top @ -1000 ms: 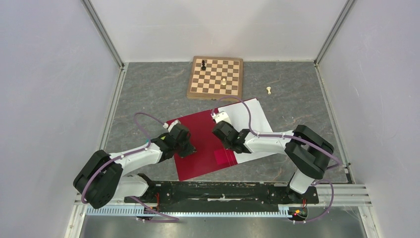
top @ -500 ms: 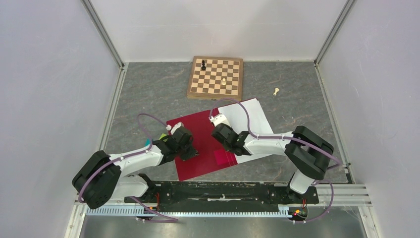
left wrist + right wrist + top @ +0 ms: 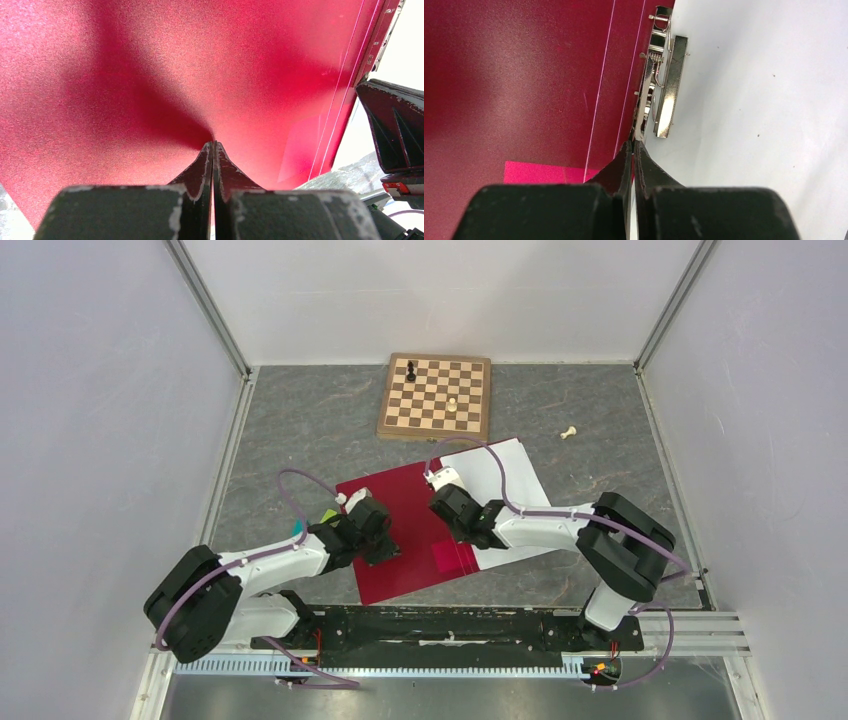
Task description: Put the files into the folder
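The crimson folder [image 3: 400, 502] lies open on the grey table, with the white files [image 3: 500, 472] on its right half. My left gripper [image 3: 383, 548] is shut, its tips pressed on the red left cover [image 3: 150, 75], holding nothing. My right gripper [image 3: 452, 523] is shut, its tips at the spine just short of the metal clip [image 3: 666, 95], between the red cover [image 3: 524, 75] and the white sheets [image 3: 764, 100]. A pink label [image 3: 544, 172] lies left of its fingers. The right gripper also shows in the left wrist view [image 3: 390, 130].
A wooden chessboard [image 3: 435, 420] stands at the back with a black piece [image 3: 411, 370] and a white piece [image 3: 452, 404] on it. A loose white chess piece [image 3: 569, 432] lies on the table right of the board. Grey walls close in both sides.
The loose white chess piece has rolled to the right. My left gripper has shifted slightly on the red cover. The right gripper has barely moved.
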Controlling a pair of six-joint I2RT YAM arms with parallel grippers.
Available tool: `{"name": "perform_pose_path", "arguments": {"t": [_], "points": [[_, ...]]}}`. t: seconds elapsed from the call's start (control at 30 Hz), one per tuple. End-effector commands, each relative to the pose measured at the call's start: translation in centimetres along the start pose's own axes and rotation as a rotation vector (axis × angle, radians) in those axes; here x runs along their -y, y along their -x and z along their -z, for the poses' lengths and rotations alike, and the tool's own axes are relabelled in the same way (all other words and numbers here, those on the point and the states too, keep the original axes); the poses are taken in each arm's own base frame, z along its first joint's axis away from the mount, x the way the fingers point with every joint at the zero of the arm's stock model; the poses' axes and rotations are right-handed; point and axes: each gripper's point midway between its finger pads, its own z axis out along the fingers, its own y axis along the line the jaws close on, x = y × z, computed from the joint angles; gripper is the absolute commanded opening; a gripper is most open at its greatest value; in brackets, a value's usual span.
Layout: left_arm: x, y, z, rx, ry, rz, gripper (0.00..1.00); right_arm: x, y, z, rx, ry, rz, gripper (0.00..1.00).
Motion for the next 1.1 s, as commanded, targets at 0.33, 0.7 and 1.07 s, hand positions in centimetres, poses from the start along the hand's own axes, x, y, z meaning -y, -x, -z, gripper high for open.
{"name": "perform_pose_path", "arguments": {"t": [0.33,0.7,1.07], "points": [[-4.8,-1.6,-0.3,-0.04,0.175,-0.036,0.02,-0.7,-9.0,1.1,-0.363,0.098,0.052,0.0],[-4.7,-1.5,-0.2,-0.038,0.174,-0.038,0.02,1.1,-6.5,1.5,-0.298,0.047,-0.015,0.0],[-4.7,-1.4,0.0,-0.034,0.177,-0.044,0.02,1.7,-5.1,1.8,-0.257,0.027,-0.048,0.0]]}}
